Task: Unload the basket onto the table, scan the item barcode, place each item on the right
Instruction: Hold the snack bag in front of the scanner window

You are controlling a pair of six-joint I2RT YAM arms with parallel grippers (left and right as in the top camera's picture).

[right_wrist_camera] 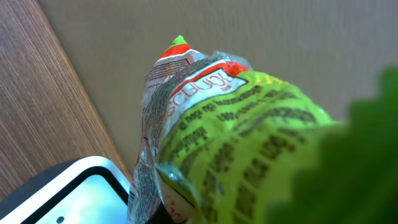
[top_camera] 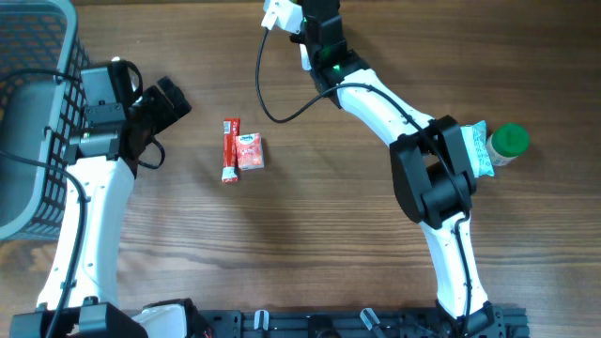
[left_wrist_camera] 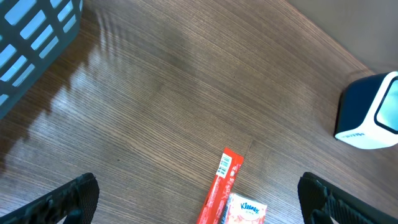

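The right gripper (top_camera: 315,21) is clamped tight on a crinkly green packet (right_wrist_camera: 217,124), holding it up just beside the white barcode scanner (right_wrist_camera: 74,190) at the table's far edge. The left gripper (top_camera: 167,99) gapes wide over the wooden table (left_wrist_camera: 155,93), near a red stick sachet (left_wrist_camera: 219,186) lying right beside a Kleenex pack (left_wrist_camera: 245,211).

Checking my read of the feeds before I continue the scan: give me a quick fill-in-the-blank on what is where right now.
1. The left gripper hangs over the table with its jaws ___.
2. The red stick packet lies beside a tissue pack printed with the brand ___.
3. The right gripper is shut on a crinkled packet whose label is mostly ___.
4. The basket stands on the side of the ___ arm.

Missing words: open; Kleenex; green; left.
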